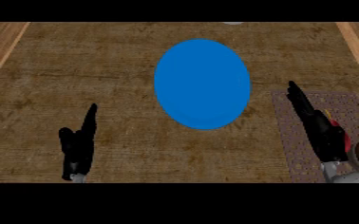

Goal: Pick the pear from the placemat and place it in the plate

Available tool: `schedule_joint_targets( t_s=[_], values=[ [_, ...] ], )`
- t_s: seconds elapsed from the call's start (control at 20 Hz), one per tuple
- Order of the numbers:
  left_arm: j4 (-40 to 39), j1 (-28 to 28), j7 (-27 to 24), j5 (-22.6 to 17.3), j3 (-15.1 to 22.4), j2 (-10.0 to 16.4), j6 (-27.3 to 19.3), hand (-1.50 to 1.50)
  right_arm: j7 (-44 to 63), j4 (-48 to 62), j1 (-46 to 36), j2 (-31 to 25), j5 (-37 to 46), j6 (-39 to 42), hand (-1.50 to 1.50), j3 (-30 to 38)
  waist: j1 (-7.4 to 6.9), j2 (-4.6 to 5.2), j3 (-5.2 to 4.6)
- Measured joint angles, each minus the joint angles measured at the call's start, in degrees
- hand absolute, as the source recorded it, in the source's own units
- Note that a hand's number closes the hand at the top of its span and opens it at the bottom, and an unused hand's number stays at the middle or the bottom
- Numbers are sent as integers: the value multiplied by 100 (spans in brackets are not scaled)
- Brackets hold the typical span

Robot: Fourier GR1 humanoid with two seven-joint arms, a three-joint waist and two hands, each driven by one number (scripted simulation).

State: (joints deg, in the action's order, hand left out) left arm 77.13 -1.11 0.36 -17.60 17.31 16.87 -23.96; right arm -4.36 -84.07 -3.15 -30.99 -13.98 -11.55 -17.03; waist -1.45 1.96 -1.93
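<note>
A blue plate (pixel 202 83) lies in the middle of the wooden counter. To its right a grey-brown woven placemat (pixel 298 147) runs off the view's right edge. My right hand (pixel 321 128) hovers over the placemat with its fingers straight, pointing away from me. Just behind the hand's right side a small red and yellow patch (pixel 336 122) shows; it may be the pear, and the hand hides most of it. My left hand (pixel 79 144) rests open at the lower left, fingers up, well away from the plate.
Light wooden strips border the counter at the far left (pixel 13 40) and far right (pixel 349 35). A small pale object (pixel 232 23) peeks in at the top edge. A dark shape (pixel 355 149) sits at the right edge, beside the placemat.
</note>
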Motion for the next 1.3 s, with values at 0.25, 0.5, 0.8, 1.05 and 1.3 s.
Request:
schedule_joint_targets(
  t_s=[0.25, 0.5, 0.8, 1.05, 1.3],
  values=[
    [2329, -3409, 901, 82, 869, 1562, 130, 0, 424, 304, -414, 263, -386, -378, 150, 553, -137, -322, 510],
    [2442, -3998, 698, 227, 508, 2160, 29, 0, 584, 773, -531, -147, 114, -1252, -150, 1024, 183, -333, 316],
    [2137, -4021, 509, 260, 156, 2432, 111, 0, 316, 980, -719, 170, 473, -2301, -150, 1290, 381, -292, 236],
    [1861, -3976, 316, 258, -13, 2493, 238, 0, 224, 1127, -679, 252, 905, -2960, -150, 1268, 488, -292, 187],
    [1722, -3989, 147, 154, -152, 2474, 344, 0, 441, 1305, -566, 164, 1290, -3318, -150, 1135, 587, -291, 165]
  ],
)
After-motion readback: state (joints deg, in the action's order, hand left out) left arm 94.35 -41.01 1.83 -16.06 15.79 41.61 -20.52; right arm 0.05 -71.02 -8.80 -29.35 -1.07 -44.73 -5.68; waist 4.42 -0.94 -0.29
